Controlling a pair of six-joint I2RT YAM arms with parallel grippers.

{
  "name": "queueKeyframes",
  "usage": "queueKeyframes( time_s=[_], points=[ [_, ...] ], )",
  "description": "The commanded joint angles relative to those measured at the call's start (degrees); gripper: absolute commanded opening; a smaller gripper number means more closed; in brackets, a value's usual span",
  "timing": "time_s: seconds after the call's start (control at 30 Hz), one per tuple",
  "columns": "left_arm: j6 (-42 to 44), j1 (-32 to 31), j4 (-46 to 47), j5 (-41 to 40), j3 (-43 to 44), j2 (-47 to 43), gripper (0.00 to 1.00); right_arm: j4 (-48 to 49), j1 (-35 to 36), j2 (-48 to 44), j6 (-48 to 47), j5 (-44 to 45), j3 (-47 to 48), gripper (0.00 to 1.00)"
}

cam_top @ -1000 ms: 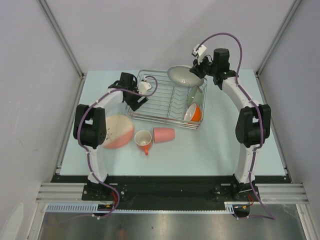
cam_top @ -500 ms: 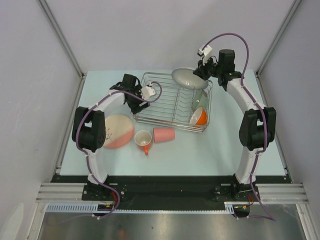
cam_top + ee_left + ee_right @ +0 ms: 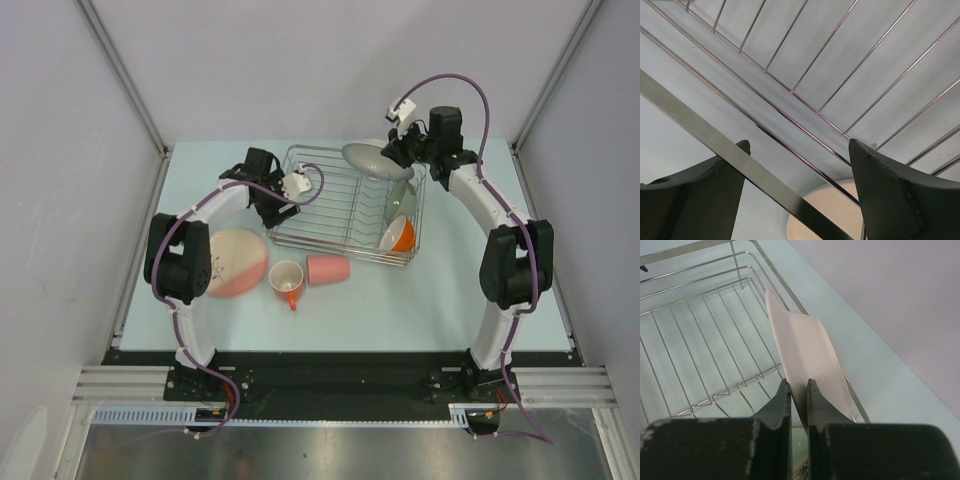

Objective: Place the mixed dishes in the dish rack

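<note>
My right fingers [image 3: 772, 410] pinch the large whitish plate [image 3: 805, 350] over the dish rack [image 3: 340, 250]; my left fingers [image 3: 700, 200] gape empty astride its rim.

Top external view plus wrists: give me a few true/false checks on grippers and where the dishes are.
1. The right gripper is shut on the large whitish plate. True.
2. The pink tumbler stands inside the dish rack. False: it lies on its side on the table, in front of the rack.
3. The left gripper is open, with the rack's rim between its fingers. True.
4. The pink plate is slotted in the rack. False: it lies flat on the table, left of the rack.
5. The pale green bowl is in the rack. True.
</note>
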Motion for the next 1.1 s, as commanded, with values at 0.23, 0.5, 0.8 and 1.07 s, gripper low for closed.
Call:
queueKeyframes(
  time_s=[0.23,0.5,0.8,1.07],
  points=[
    [2.69,-4.32,-0.23,9.68,0.86,-0.63,0.84,2.21,3.26,-5.02,8.73,-2.18,0.29,0.19],
    [2.52,-4.4,0.21,8.27,0.95,-0.36,0.84,-3.5,6.86,-5.46,3.02,2.39,-0.76,0.35],
    [0.76,-4.41,0.21,8.53,2.44,0.51,0.84,-3.06,6.17,-9.94,4.86,6.79,-5.86,0.49],
    [-5.03,-3.7,-1.1,8.53,6.56,2.26,0.84,-4.82,5.64,-14.24,7.75,7.06,-7.0,0.66]
  ],
)
